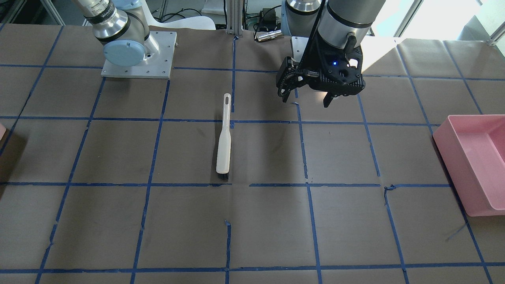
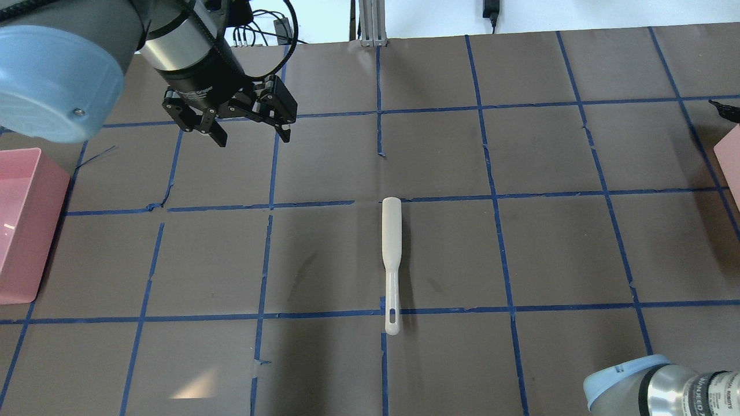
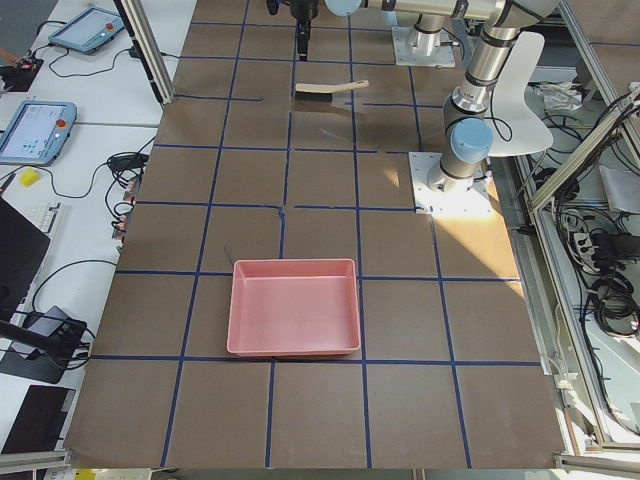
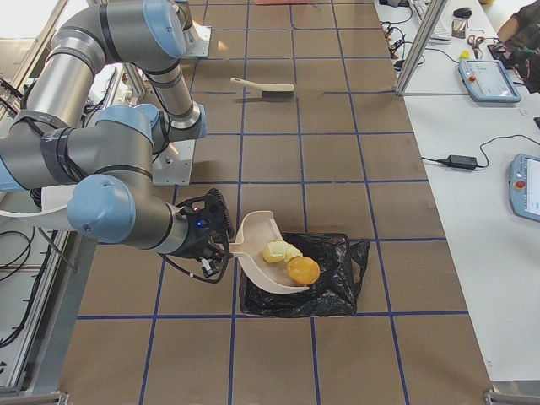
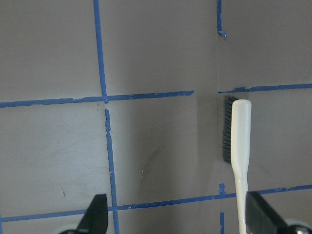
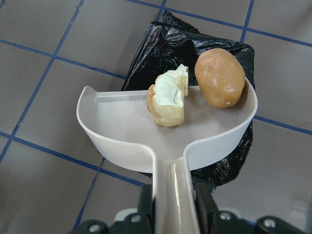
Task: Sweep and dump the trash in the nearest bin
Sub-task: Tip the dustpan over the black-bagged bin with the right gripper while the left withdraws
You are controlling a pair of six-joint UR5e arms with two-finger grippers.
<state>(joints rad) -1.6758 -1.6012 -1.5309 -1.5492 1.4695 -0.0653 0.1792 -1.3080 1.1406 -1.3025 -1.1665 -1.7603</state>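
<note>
My right gripper (image 6: 173, 195) is shut on the handle of a cream dustpan (image 6: 126, 131) and holds it over the bin. The bin is lined with a black bag (image 6: 161, 44) and shows as a pinkish sliver in the overhead view (image 2: 729, 153). In the pan lie a brown potato-shaped lump (image 6: 219, 77) and a tan pastry chunk (image 6: 168, 112) with a pale green-white top (image 6: 168, 87). The exterior right view shows the same pan (image 4: 253, 245) and bag (image 4: 329, 295). My left gripper (image 2: 251, 136) is open and empty, hovering above the table.
A white brush (image 2: 392, 260) with dark bristles lies flat mid-table, also seen in the left wrist view (image 5: 241, 146). A large pink rectangular tub (image 2: 23, 231) stands at the table's end on my left. Blue tape lines grid the brown table.
</note>
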